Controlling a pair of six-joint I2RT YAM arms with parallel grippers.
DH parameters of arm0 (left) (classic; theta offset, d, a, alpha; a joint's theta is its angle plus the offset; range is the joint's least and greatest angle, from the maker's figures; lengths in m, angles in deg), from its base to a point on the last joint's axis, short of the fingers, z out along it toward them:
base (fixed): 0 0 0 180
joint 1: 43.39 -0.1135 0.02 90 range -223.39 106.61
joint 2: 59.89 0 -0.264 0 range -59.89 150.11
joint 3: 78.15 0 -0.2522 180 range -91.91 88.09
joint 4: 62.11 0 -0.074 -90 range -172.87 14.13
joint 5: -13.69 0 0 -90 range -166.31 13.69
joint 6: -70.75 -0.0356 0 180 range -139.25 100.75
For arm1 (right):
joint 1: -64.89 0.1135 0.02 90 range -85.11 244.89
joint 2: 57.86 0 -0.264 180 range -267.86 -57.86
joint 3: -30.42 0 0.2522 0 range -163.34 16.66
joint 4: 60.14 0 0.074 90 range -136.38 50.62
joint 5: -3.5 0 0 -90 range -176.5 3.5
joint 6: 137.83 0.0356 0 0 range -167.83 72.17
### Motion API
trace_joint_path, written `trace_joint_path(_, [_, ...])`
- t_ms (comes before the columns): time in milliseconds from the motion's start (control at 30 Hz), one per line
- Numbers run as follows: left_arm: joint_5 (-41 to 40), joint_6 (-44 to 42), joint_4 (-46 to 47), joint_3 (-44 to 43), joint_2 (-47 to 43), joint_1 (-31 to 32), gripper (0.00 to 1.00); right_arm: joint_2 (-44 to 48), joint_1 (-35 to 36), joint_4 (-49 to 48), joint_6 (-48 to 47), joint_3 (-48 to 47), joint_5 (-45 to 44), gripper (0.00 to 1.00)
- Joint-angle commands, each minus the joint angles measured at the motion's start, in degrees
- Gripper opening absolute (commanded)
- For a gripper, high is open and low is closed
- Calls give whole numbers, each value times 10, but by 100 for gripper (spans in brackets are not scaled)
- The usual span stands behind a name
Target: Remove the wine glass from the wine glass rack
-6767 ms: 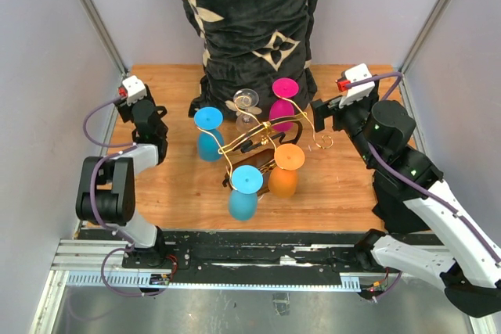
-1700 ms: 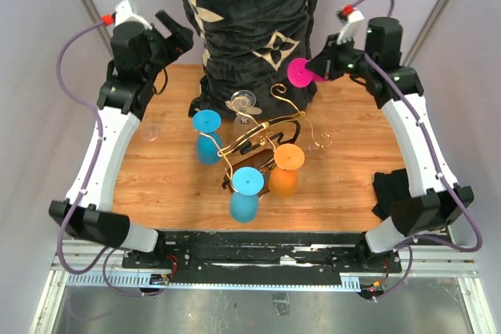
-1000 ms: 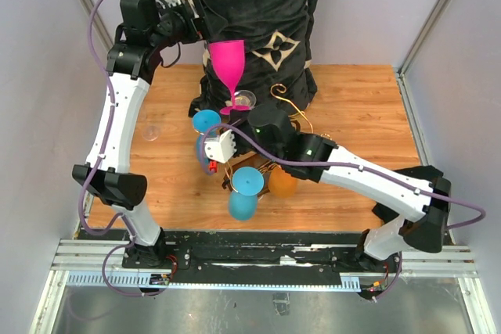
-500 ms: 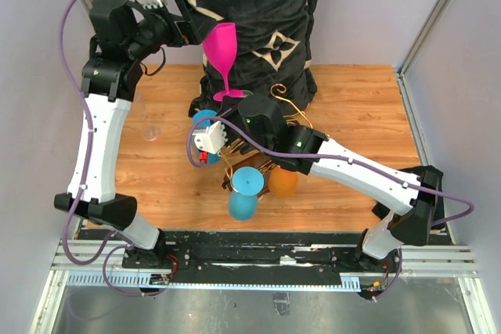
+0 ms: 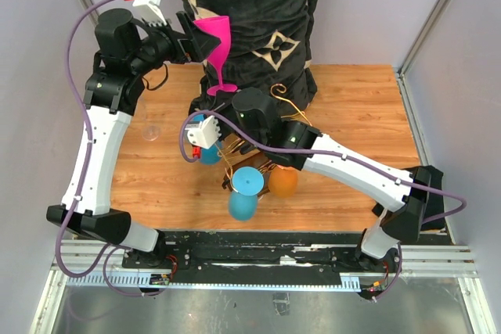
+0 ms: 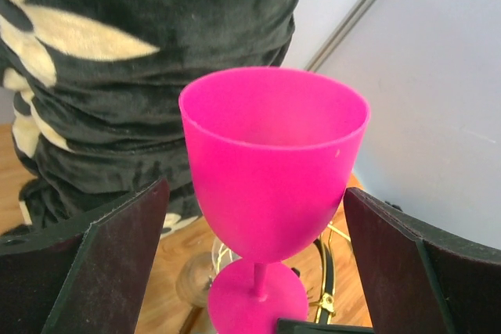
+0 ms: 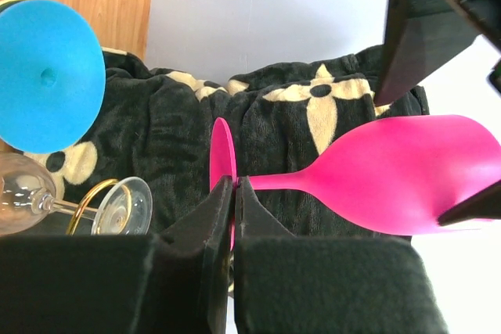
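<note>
left arm: reared up tall off its base, elbow high, wrist bent over toward the middle at the back of the surface (image 5: 352,115)
left tool (image 5: 196,39): fingers spread all the way, one dark flat finger on each side of the pink bowl; can't see either one touching it
right arm: stretched long and low from the right base, right across over the rack, wrist end pointing up at the back
right tool (image 7: 233,185): pinched tight on the skinny stem, right next to the foot disc
wine glass (image 5: 213,37): hot pink, matte and plastic-looking, rounded bowl, thin stem, flat round foot; it's off the rack, up in the air in front of the cloth, a bit tilted, bowl up top between the left fingers
rack (image 5: 280,93): curly gold wire, spiral tip poking out past the right arm, mid-surface, mostly hidden under that arm
other glasses: blue one (image 5: 249,193) and orange one (image 5: 283,183) by the rack, foot discs up; a clear one (image 7: 31,201) too
cloth (image 5: 258,5): black, plush, cream flower prints
surface: orange-brown wood grain
</note>
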State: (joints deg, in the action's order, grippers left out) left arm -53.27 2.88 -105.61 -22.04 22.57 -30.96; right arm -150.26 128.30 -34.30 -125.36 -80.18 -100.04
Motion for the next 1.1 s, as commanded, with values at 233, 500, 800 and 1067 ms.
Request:
trace_joint_path(233, [5,1,105,70,-18,15,100,10,17,-6,-4,-4,20,1])
trace_joint_path(500, [3,2,118,65,-2,15,100,26,25,-11,6,22,47,1])
trace_joint_path(800, [-2,-10,101,61,4,15,48,26,25,-43,17,32,20,8])
trace_joint_path(1067, [-89,-52,99,60,2,15,13,39,134,-87,181,-15,-176,98])
